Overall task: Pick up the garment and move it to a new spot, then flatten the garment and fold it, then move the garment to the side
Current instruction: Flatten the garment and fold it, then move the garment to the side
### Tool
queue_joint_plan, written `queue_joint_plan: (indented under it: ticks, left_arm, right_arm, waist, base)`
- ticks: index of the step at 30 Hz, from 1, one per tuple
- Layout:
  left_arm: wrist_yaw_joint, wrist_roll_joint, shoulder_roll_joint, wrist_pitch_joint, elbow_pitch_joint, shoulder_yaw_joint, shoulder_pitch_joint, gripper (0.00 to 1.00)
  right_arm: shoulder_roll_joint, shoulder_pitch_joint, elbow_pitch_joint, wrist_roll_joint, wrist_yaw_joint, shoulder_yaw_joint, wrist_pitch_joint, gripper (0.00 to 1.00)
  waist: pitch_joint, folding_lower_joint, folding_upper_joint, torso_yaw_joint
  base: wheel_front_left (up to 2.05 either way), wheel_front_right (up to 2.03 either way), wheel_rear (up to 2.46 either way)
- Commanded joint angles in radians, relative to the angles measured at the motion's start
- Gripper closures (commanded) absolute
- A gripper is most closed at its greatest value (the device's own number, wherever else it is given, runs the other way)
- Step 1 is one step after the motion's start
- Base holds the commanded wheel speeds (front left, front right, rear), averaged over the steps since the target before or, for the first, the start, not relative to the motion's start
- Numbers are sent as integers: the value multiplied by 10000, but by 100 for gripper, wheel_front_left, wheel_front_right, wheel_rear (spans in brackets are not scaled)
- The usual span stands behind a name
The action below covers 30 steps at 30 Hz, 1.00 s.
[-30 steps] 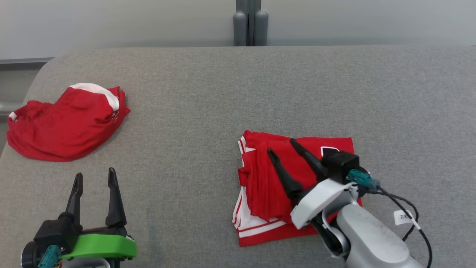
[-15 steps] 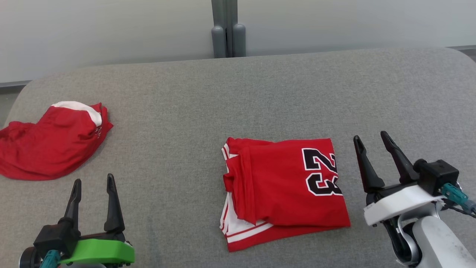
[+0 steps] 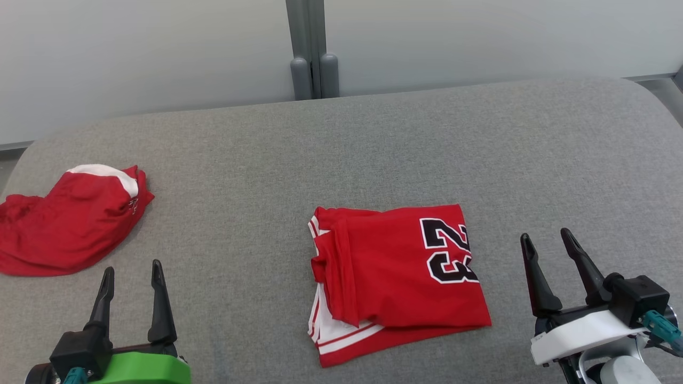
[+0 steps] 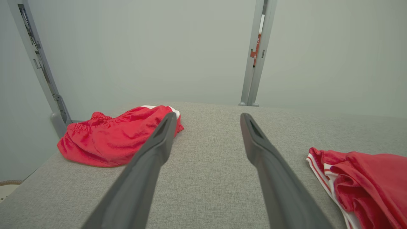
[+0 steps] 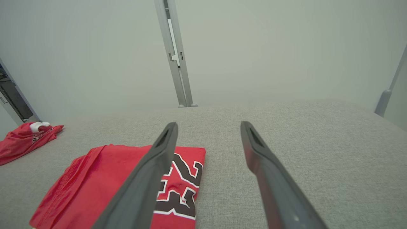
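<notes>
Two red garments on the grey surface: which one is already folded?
The jersey with the black 23, a flat rectangle near the middle. The other red garment, at far left, is a crumpled heap.

The counter (image 3: 341, 138) is coarse, matt grey woven cloth. The folded jersey (image 3: 389, 277) and the crumpled red garment (image 3: 58, 229) are smooth, faintly shiny cloth. The jaws of the left gripper (image 3: 132, 268) and right gripper (image 3: 545, 234) look like matt dark plastic.

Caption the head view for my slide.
Folded red jersey on grey cushion, left gripper and right gripper open either side.
</notes>
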Motion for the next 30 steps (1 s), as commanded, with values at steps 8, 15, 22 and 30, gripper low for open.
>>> queue_joint_plan:
  ticks: [8, 15, 22, 30]
  left_arm:
    - [-18, 348, 15, -3, 175, -7, 218, 0]
    - [-43, 430, 17, -3, 406, 18, 244, 0]
    - [-75, 470, 17, -3, 629, 57, 204, 0]
    - [-85, 500, 17, -3, 735, 121, 209, 0]
  right_arm:
    - [169, 201, -103, -227, -12, -18, -29, 0]
    - [282, 252, -8, -298, -12, -10, -27, 0]
    - [286, 238, 168, -328, -12, 22, -28, 0]
    - [287, 191, 344, -362, -12, 70, -27, 0]
  waist:
    - [-160, 0, 0, 73]
    - [-228, 0, 0, 207]
    - [-269, 0, 0, 279]
    - [-305, 0, 0, 272]
  base:
    - [0, 0, 0]
    - [0, 0, 0]
    - [0, 0, 0]
    - [0, 0, 0]
